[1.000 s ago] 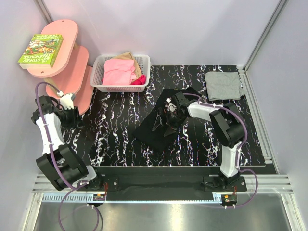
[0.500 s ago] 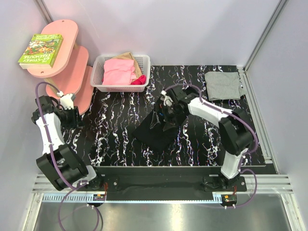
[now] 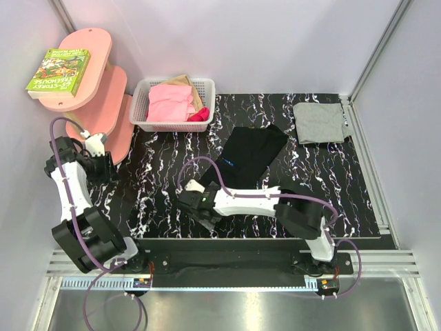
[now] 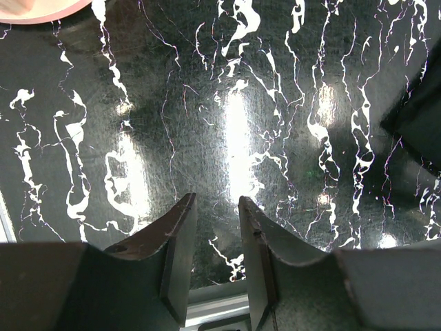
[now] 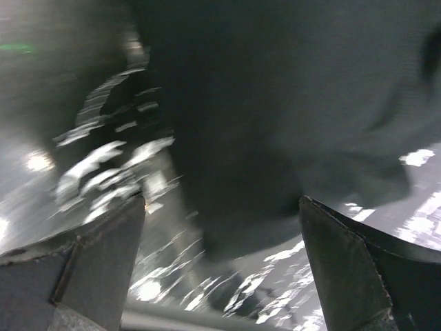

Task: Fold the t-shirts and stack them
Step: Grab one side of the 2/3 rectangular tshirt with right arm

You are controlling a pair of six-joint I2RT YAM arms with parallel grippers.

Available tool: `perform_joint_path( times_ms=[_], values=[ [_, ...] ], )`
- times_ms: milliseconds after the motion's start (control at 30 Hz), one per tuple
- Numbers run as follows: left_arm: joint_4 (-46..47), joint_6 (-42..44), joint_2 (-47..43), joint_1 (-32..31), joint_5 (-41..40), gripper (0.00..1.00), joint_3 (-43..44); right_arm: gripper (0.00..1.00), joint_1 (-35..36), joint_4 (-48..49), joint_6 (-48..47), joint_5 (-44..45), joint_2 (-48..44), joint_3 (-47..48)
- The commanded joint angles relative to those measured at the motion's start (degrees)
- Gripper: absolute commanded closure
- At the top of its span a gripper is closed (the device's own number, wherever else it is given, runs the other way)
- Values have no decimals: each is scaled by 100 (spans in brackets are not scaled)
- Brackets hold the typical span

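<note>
Two robot arms sat at the near edge of a black table (image 3: 165,172). The table had white wiggly lines all over it, like marble, and its shiny top threw back bright spots of light. Pale purple walls (image 3: 275,41) stood around the far side and both ends. A metal rail (image 3: 227,265) ran along the near edge.

The black t-shirt (image 3: 251,155) lay flat in the middle of the table, in a long slanted shape from far right to near left. The grey t-shirt (image 3: 318,122) lay folded in a neat square in the far right corner, well apart from the black one.

The right gripper (image 5: 222,203) was low over the table at the near left end of the black t-shirt. It was wide open and held nothing. The dark cloth showed just past its fingers, but the wrist view was too blurry to tell if they touched it.

The left gripper (image 4: 215,203) hung over bare table at the left side. Its jaws stood a little apart with nothing between them.

A white basket (image 3: 141,114) of pink clothes (image 3: 169,103) stood at the far left of the table. Beside it was a pink shelf (image 3: 89,48) with a green book (image 3: 58,71) on top.
</note>
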Motion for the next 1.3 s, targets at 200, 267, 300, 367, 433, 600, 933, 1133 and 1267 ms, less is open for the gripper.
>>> perform_joint_path(
  times_ms=[200, 267, 300, 367, 433, 600, 933, 1133, 1267],
  values=[
    [-21, 11, -106, 39, 80, 64, 212, 0, 66, -200, -206, 2282, 859, 685],
    [-21, 11, -115, 38, 89, 64, 239, 0, 127, -200, -215, 2301, 991, 842],
    [-39, 19, -106, 39, 80, 64, 247, 0, 145, -200, -224, 2283, 1026, 878],
    [-47, 19, -106, 39, 80, 64, 291, 0, 206, -191, -224, 2230, 1123, 992],
    [-65, 46, -89, 38, 80, 64, 309, 0, 303, -208, -224, 2213, 1176, 1072],
    [-91, 81, -89, 39, 80, 64, 318, 0, 426, -252, -136, 1984, 1422, 1335],
    [-100, 125, -124, 39, 45, 64, 309, 0, 347, -252, -40, 1950, 1782, 1485],
    [-100, 151, -124, 39, 10, 64, 309, 19, 5, 64, -4, 1659, 1747, 1178],
    [-100, 151, -124, 47, 19, 64, 326, 33, -101, 134, -4, 1554, 1756, 1090]
  ],
)
